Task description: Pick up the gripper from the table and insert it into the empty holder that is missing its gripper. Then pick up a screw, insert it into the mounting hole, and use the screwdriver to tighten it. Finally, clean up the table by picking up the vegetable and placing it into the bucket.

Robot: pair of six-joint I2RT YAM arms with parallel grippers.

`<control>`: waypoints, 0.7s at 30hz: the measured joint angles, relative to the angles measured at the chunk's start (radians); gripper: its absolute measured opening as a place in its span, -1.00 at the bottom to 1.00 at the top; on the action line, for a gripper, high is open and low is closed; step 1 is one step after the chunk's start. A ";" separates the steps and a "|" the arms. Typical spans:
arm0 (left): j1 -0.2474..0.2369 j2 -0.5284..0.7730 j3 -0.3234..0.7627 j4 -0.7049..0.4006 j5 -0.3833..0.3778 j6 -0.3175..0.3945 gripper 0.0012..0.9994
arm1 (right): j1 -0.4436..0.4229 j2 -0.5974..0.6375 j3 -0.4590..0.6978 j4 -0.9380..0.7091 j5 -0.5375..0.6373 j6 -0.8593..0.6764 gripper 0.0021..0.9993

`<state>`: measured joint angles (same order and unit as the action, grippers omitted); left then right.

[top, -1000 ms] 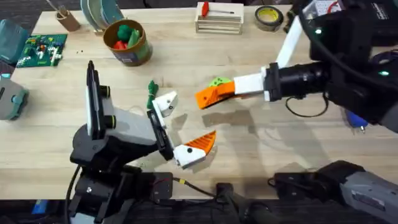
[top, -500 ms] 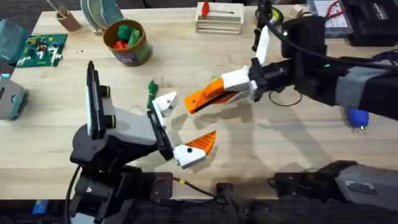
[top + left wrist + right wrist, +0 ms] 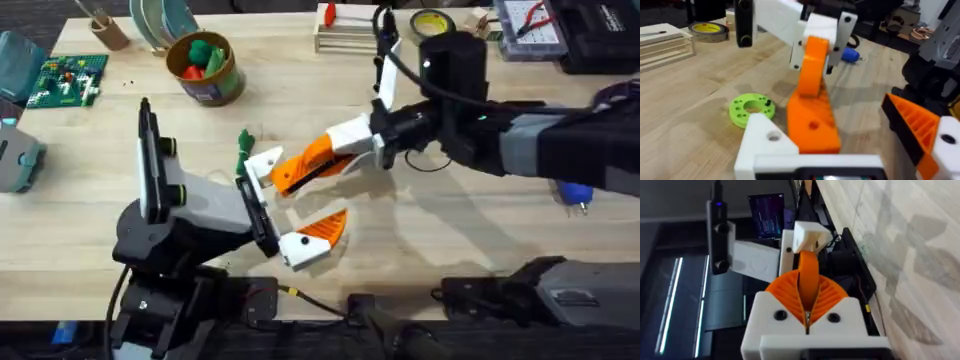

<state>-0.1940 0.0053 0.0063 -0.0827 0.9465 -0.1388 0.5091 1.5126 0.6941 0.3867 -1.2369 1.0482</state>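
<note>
Two arms meet over the middle of the table (image 3: 420,230). The right arm reaches in from the right side, stretched out low and long across the wood toward the left. The left arm rises from its base at the lower left and bends so its wrist faces the right arm.

The right gripper (image 3: 300,168) pinches the gripper (image 3: 298,165), the small orange ribbed wedge, tight between its two orange pads. In the right wrist view the orange piece (image 3: 808,282) stands thin and on edge between the closed pads, sticking straight out past them. From above, the wedge's long side runs slanted across the table, with its far tip aimed left and a bit toward the arm bases.

That tip sits right at the holder (image 3: 264,163), the white blocky mount on the left arm. In the left wrist view the orange piece (image 3: 812,112) comes down against the white holder (image 3: 765,145) and touches it. I cannot tell if it is pushed all the way in.

The left gripper (image 3: 290,205) is spread wide apart and grips nothing. Its other finger (image 3: 318,235) has its own orange pad and points right.

The vegetable (image 3: 243,150) lies on the table just beside the holder. The bucket (image 3: 206,68) stands well apart at the back left. A green ring (image 3: 752,107) lies flat on the wood near the holder.
</note>
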 joint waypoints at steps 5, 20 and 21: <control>0.001 0.000 0.000 0.000 -0.005 -0.012 0.99 | 0.013 0.029 0.000 0.027 0.000 0.019 -0.99; 0.002 0.000 0.000 0.001 -0.029 -0.014 0.99 | 0.018 0.046 0.000 0.109 0.031 0.080 -0.99; 0.002 0.000 0.000 0.002 -0.030 -0.014 0.99 | 0.018 0.046 0.000 0.113 0.042 0.083 -0.99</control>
<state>-0.1921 0.0055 0.0063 -0.0811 0.9165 -0.1532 0.5274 1.5589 0.6945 0.4995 -1.1944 1.1310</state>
